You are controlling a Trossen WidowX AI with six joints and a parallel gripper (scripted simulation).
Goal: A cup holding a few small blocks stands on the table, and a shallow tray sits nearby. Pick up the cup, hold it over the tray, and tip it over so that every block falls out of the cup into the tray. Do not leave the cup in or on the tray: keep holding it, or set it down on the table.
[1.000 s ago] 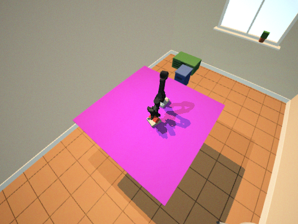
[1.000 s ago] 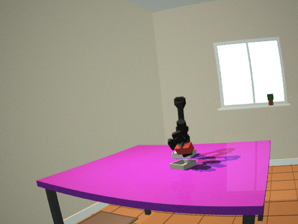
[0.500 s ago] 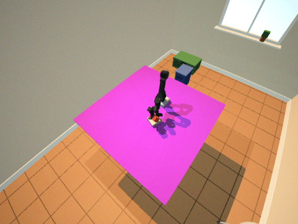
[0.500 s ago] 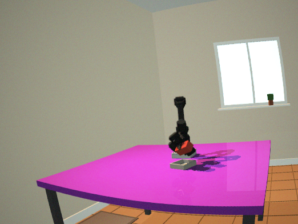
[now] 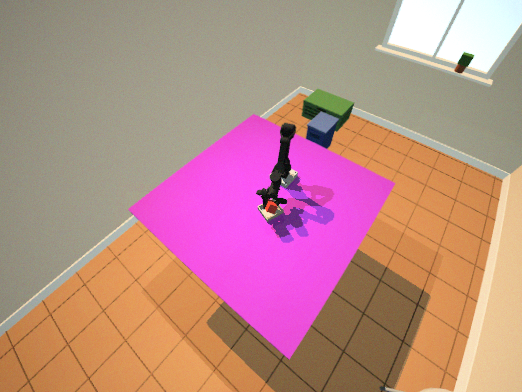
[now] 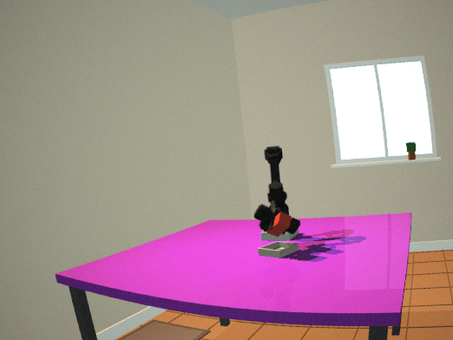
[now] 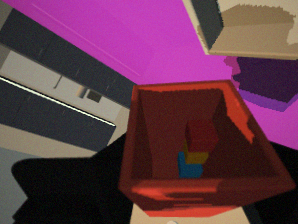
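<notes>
Top view. My landmark is the shallow pale tray (image 5: 270,218) (image 6: 269,252) (image 7: 260,42), on the magenta table (image 5: 250,275) (image 6: 195,269) (image 7: 165,30). The red cup (image 5: 271,206) (image 6: 279,224) (image 7: 170,191) shows over the tray, covering part of it. My gripper (image 5: 271,199) (image 6: 279,222) (image 7: 174,125) is clamped on the cup, a dark finger to either side. Behind the tray the black arm (image 5: 284,155) (image 6: 275,173) rises from its pale base (image 5: 291,178) (image 6: 270,237). Well beyond the tray, on the floor, a green cabinet (image 5: 332,102) and a blue one, both past the table edge.

Exterior view. Cup up in the air above the tray and not touching it, leaning clearly to one side. Arm base sits behind the tray; shadows fall on the table to the tray's right in this picture.

Wrist view. I look into the cup's square mouth. Three blocks inside: a red block (image 7: 201,135), a yellow block (image 7: 196,154) and a blue block (image 7: 189,166), bunched together, yellow between the other two. The tray lies past the cup's far rim, at upper right, only partly in frame. Its visible inside is part lit, part shaded; the rest I cannot tell from here.
</notes>
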